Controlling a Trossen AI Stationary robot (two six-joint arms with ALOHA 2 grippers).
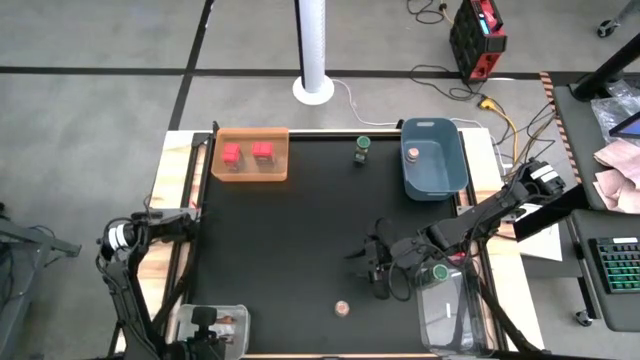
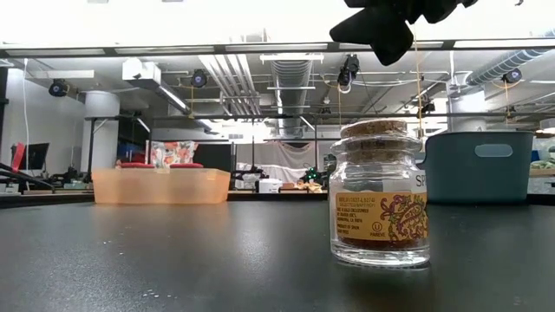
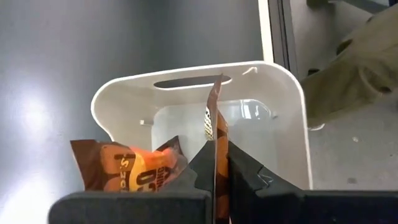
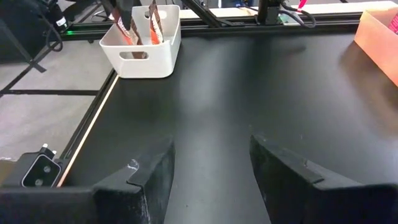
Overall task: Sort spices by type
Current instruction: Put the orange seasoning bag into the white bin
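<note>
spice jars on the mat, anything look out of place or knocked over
Nothing is spilled or knocked over. Two jars stand apart from any container: a green-capped jar upright between the orange tray and the blue tub, and a cork-topped jar upright alone near the table's front edge. Neither is sorted yet.

An orange tray (image 1: 250, 167) stands at the far left part of the black table (image 1: 300, 240). A blue tub (image 1: 434, 160) stands at the far right part. A white bin (image 3: 273, 106) is at the near left corner, and a clear bin (image 1: 455, 318) is at the near right corner. A white pole (image 1: 313, 50) rises behind the table. A keyboard (image 1: 620, 268) lies on a desk at the right.
</note>
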